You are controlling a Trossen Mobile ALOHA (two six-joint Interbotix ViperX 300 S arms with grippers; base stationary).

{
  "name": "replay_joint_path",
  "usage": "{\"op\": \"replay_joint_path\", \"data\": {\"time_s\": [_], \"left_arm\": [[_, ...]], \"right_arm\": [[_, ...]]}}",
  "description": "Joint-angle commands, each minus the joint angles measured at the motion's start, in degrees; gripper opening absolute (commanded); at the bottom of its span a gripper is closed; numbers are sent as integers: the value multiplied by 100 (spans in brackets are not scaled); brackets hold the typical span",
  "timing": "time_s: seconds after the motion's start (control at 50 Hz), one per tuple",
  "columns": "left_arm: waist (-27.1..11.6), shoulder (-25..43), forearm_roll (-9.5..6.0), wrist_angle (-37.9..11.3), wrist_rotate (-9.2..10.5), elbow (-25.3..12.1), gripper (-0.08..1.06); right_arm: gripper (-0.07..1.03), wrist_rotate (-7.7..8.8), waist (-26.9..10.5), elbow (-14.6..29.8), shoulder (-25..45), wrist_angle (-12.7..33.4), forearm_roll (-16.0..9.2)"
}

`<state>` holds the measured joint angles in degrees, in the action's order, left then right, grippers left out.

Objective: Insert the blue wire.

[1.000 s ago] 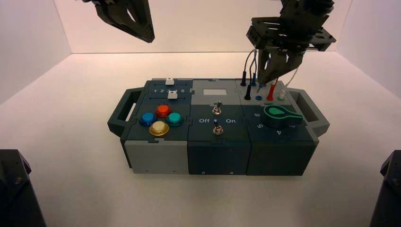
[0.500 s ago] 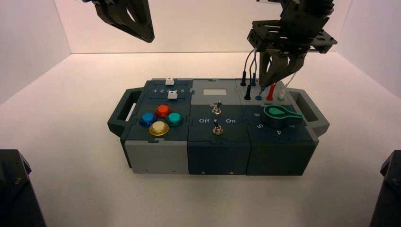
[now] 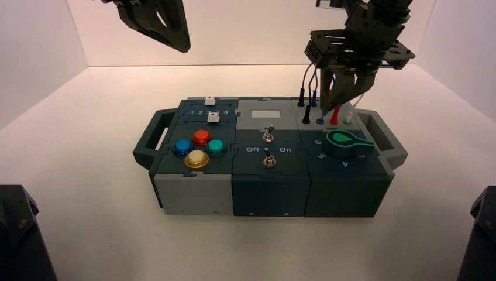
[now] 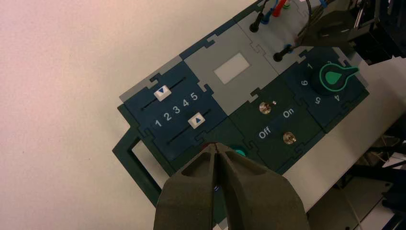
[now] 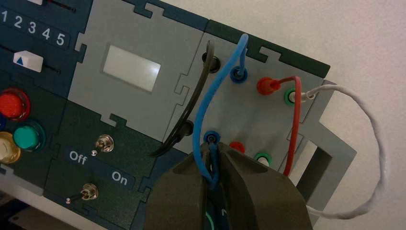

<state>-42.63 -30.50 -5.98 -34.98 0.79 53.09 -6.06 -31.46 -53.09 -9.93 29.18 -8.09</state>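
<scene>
1. The blue wire (image 5: 207,103) is seen looping from the far blue socket (image 5: 238,74) to the near blue socket (image 5: 211,137) on the grey wire panel (image 5: 249,115) – at about one o'clock on the box (image 3: 269,175) in the high view.
2. The near plug is held upright between the fingers of the right gripper (image 5: 213,165), its tip at the mouth of the near socket; whether it is fully seated cannot be told.
3. The plug's long axis is judged to run straight down into the socket – a downward push is called for.
4. The left gripper (image 4: 216,158), pressed shut on nothing, is parked over the button end, well apart.
</scene>
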Motion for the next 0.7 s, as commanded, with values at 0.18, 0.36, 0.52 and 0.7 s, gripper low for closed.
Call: {"op": "replay_joint_path", "data": {"time_s": [0.18, 0.36, 0.52, 0.7], "left_arm": [[26, -26, 9, 53, -26, -132, -3], [18, -18, 9, 53, -35, -132, -3], [18, -18, 9, 53, -35, -123, -3], [26, -18, 9, 53, -35, -123, -3]], "right_arm": [[-2, -44, -26, 132, 97, -70, 9], [-2, -44, -35, 193, 272, -141, 9], [-2, -44, -35, 237, 334, -158, 9], [-2, -44, -53, 272, 439, -193, 9]]}}
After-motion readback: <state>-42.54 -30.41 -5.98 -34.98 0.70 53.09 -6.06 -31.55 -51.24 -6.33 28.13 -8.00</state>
